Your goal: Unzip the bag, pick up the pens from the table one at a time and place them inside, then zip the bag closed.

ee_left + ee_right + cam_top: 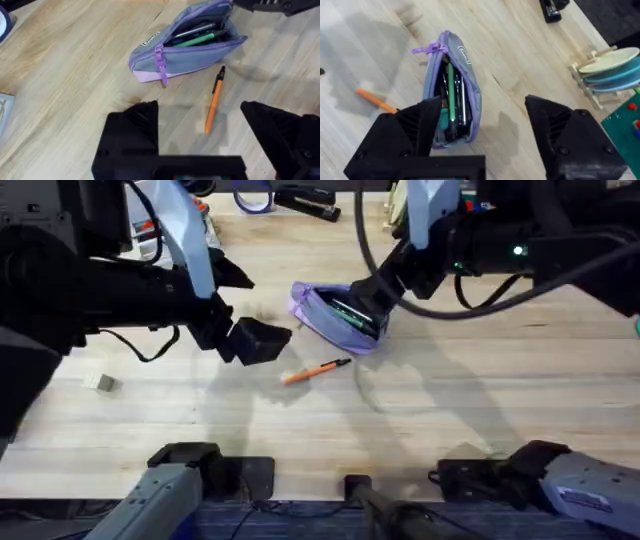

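Observation:
The lavender bag (335, 315) lies unzipped on the table (480, 390), with its purple zipper pull (160, 65) at the closed end. Inside it lie a green pen (200, 39) and some darker pens. An orange pen (315, 371) with a dark tip rests on the wood just in front of the bag. My left gripper (255, 308) hovers open to the left of the bag, and the orange pen (215, 100) shows between its fingers, farther off. My right gripper (485, 130) is open at the bag's right end, one finger (420, 125) over the bag's (452, 90) mouth.
A small pale block (98, 382) sits at the left of the table. Black items (305, 200) and a purple ring (250, 198) lie at the back edge. A rack of round plates (612, 70) stands beyond the bag. Bare wood spreads in front.

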{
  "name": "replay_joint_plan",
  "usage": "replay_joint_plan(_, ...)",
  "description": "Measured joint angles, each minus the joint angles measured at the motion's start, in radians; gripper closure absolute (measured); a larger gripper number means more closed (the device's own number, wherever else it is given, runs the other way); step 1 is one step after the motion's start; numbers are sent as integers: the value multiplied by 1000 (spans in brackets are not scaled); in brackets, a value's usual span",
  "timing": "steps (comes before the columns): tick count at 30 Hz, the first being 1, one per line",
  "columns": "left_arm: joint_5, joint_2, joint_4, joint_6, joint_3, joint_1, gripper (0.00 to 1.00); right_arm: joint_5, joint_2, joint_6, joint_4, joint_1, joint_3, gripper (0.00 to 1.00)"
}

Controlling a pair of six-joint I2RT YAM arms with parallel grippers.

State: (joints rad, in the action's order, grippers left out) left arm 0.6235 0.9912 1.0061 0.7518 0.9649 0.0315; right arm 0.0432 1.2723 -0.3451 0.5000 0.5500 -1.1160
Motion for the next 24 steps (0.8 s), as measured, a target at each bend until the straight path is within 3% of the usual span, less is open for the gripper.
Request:
replay_joint_plan(9, 0, 0, 2, 27, 0, -3, 6, -6, -1, 107, 1, -128, 0, 5)
replay_joint_plan(12, -21, -4, 2, 27, 0, -31, 5, -6, -1, 119, 1, -159, 0, 5)
replay_joint_plan(18, -95, -54, 5, 24, 0, -155, 6, -6, -1, 132, 1, -193, 0, 5)
replay_joint_plan(21, -209, -65, 34, -26, 0, -354, 8, -6, -2, 133, 1, -203, 0, 6)
replay_joint_plan(24, -255, -65, 60, -27, 0, -410, 7, -6, -1, 133, 1, -203, 0, 5)
